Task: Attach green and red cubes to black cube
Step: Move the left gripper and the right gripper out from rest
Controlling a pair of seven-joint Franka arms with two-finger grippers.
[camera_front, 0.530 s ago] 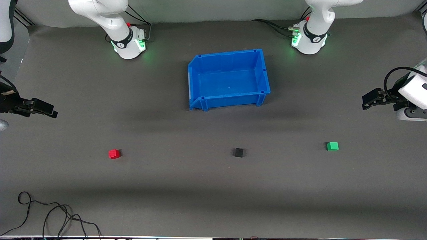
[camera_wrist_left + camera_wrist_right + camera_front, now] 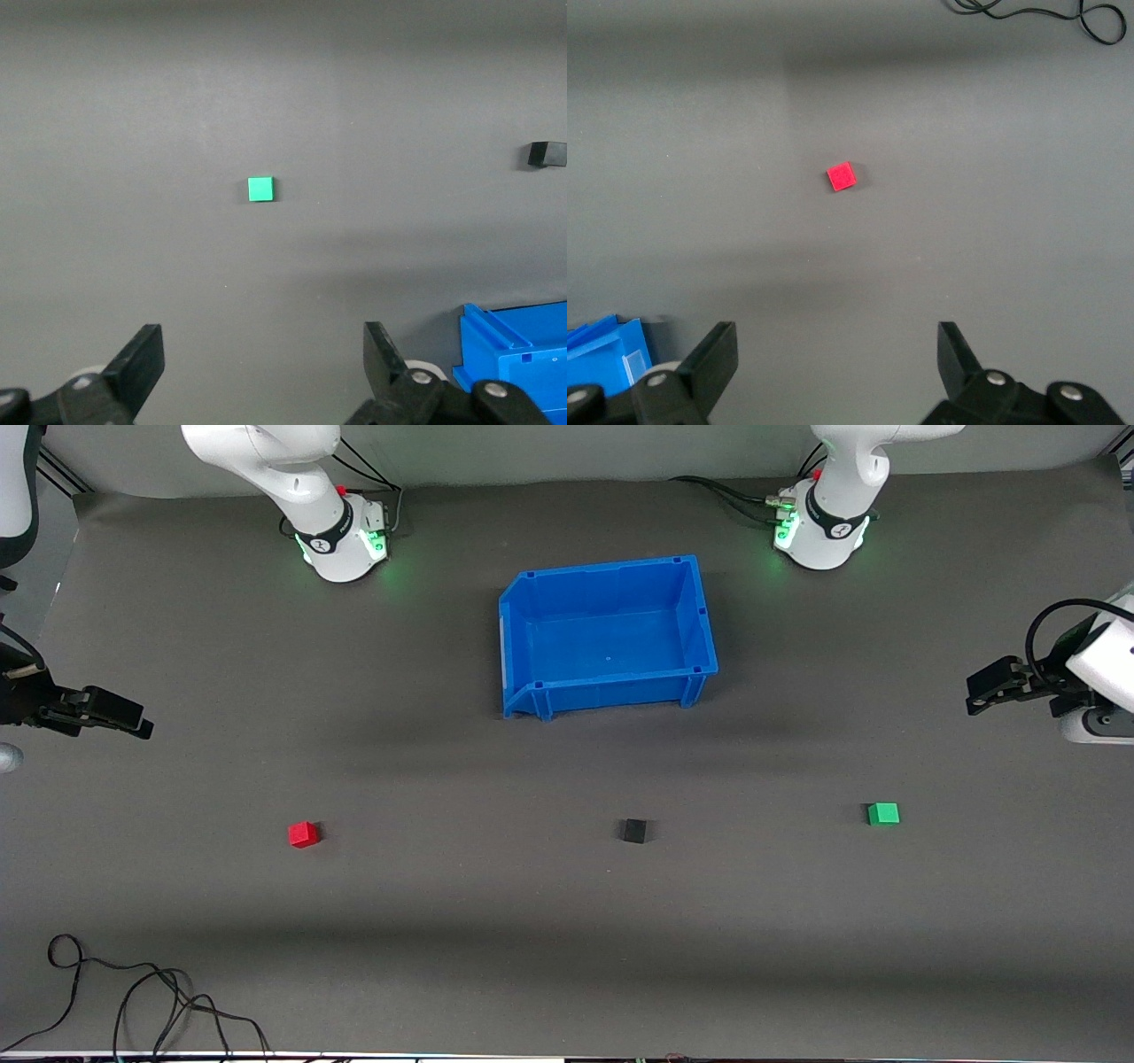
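Observation:
Three small cubes lie apart in a row on the dark table: the red cube (image 2: 303,833) toward the right arm's end, the black cube (image 2: 633,831) in the middle, the green cube (image 2: 883,813) toward the left arm's end. My left gripper (image 2: 985,691) hangs open and holds nothing, over the table's edge at its own end. In the left wrist view the green cube (image 2: 260,189) lies well ahead of the left gripper (image 2: 263,343), with the black cube (image 2: 547,154) off to the side. My right gripper (image 2: 124,716) is open and holds nothing at its end. The red cube (image 2: 842,176) lies ahead of the right gripper (image 2: 837,341).
A blue bin (image 2: 611,689) with nothing in it stands mid-table, farther from the front camera than the cubes, and its corner shows in both wrist views, blue bin (image 2: 514,354) and blue bin (image 2: 602,354). A loose black cable (image 2: 133,1001) lies at the near corner toward the right arm's end.
The left gripper has shifted slightly upward. The cubes, the bin and the right arm have not moved.

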